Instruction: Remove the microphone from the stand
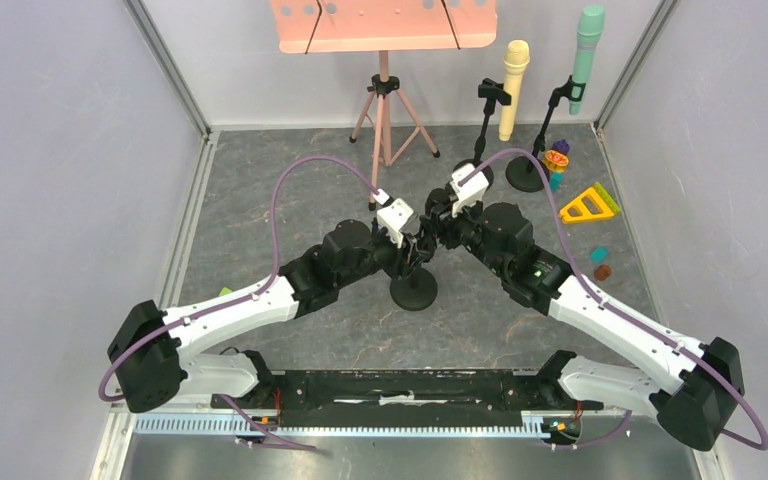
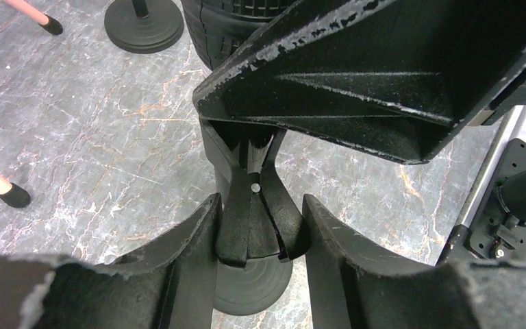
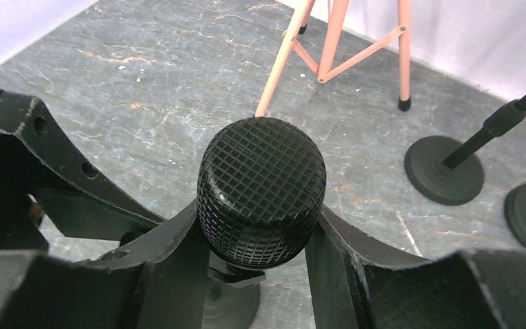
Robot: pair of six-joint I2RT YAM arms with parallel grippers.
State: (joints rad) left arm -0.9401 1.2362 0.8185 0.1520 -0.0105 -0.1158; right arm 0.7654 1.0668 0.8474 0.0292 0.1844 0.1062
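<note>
- At centre, the right gripper (image 3: 257, 236) is clamped around the head of the black microphone (image 3: 261, 178).
- Just below, the left gripper (image 2: 259, 229) pinches the stand clip (image 2: 250, 205), bracing it.
- The microphone looks seated in that clip, so I judge both holds are set and the lift-out is left.
- The stand base (image 1: 414, 291) rests on the grey surface (image 1: 260, 200).

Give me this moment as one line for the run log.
left claw: shut on stand clip | right claw: shut on microphone | microphone: seated in clip, not yet removed | stand base: flat on table
</note>
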